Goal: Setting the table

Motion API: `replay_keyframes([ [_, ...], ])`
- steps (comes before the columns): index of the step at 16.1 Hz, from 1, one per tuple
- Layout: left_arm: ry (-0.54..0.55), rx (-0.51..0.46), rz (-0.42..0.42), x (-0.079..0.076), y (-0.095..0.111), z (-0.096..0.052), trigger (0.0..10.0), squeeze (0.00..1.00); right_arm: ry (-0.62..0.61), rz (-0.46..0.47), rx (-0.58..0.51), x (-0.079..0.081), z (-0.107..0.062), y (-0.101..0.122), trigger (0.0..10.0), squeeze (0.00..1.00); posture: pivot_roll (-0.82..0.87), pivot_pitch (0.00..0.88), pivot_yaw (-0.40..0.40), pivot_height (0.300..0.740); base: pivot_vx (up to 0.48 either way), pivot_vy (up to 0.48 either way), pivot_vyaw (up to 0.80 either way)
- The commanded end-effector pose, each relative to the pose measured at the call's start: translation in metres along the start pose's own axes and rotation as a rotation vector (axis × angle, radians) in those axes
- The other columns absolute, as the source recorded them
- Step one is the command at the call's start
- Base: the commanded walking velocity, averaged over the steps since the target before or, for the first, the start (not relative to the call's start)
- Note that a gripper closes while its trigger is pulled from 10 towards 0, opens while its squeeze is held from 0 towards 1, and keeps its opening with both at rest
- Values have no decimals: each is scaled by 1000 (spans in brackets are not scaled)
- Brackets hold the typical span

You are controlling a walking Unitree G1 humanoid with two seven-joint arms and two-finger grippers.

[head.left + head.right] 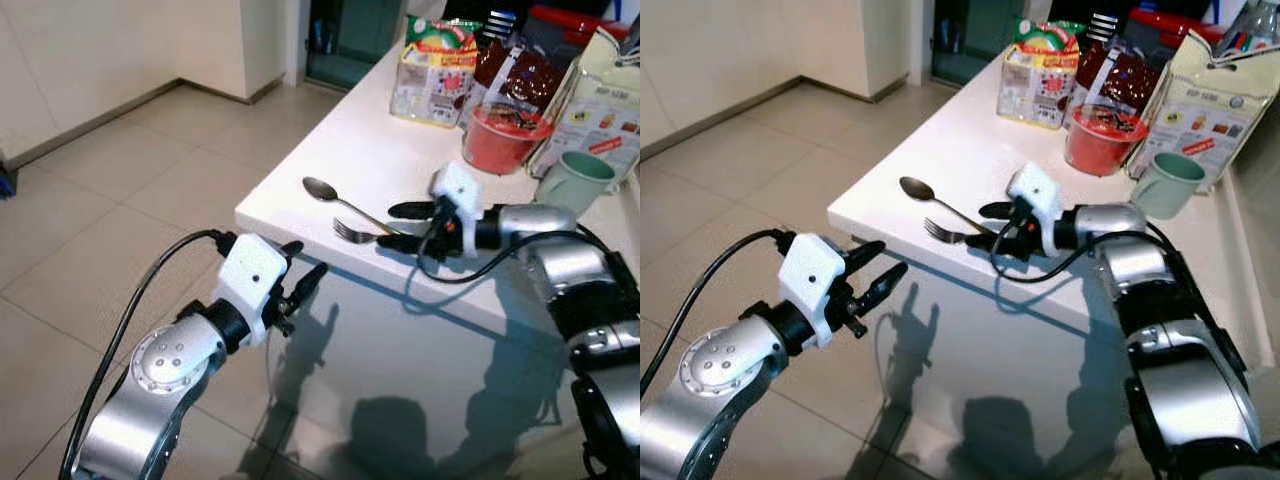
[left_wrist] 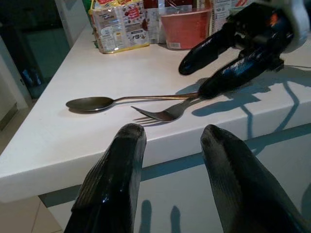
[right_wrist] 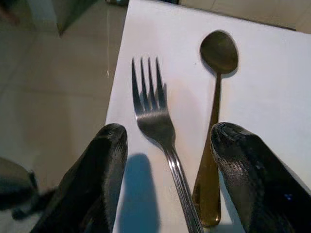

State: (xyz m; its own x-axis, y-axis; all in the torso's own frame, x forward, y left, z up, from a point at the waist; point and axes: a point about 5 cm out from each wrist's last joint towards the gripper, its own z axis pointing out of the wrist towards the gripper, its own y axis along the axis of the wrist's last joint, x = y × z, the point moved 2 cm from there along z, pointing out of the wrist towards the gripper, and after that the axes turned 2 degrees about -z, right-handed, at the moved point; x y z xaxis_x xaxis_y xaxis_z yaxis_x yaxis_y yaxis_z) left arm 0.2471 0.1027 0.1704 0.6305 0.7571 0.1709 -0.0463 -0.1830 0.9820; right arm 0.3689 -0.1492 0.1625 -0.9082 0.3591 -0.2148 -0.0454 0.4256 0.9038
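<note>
No legible writing on packets [image 1: 436,70]

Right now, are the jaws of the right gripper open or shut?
Open. The right gripper has its jaws spread on either side of the fork and spoon, which lie flat on the table.

- Both arms are showing brushed silver shells with black joints between the segments.
- The left gripper [image 1: 302,272] is wearing a white box housing ahead of two long glossy black fingers [image 2: 112,184].
- A black cable is looping along the left forearm; round screws are dotting its elbow disc.
- The right gripper [image 1: 402,226] is carrying a matching white housing and a curling black cable.
</note>
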Motion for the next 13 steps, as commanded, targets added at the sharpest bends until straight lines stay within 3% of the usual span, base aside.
replay_keyframes([
  [1,-25,-4,3,-3,2,1,10000,0,-12,-46,18,-4,-1,3,10000,1000,118,0,-70,740,0,0,0],
  [2,-34,-6,3,-5,3,1,10000,0,13,-67,20,-5,-2,6,10000,490,119,0,-71,740,0,0,0],
  [3,-37,-6,2,-5,3,1,10000,0,25,-72,19,-5,-3,7,10000,490,119,0,-71,740,0,0,0],
  [4,-38,-7,3,-5,3,1,10000,0,26,-84,24,-7,-5,8,10000,0,114,0,-71,740,0,0,0],
  [9,-51,-9,-3,-6,2,5,10000,0,14,-29,57,-4,12,-3,10000,0,104,0,-56,740,0,0,0],
  [11,-67,-12,-3,-7,3,7,10000,0,8,-13,65,-4,18,-4,4941,0,108,0,-54,740,0,0,0],
  [13,-67,-14,-1,-7,3,7,10000,0,5,-4,60,-5,21,-2,3333,0,109,0,-55,740,0,0,0],
])
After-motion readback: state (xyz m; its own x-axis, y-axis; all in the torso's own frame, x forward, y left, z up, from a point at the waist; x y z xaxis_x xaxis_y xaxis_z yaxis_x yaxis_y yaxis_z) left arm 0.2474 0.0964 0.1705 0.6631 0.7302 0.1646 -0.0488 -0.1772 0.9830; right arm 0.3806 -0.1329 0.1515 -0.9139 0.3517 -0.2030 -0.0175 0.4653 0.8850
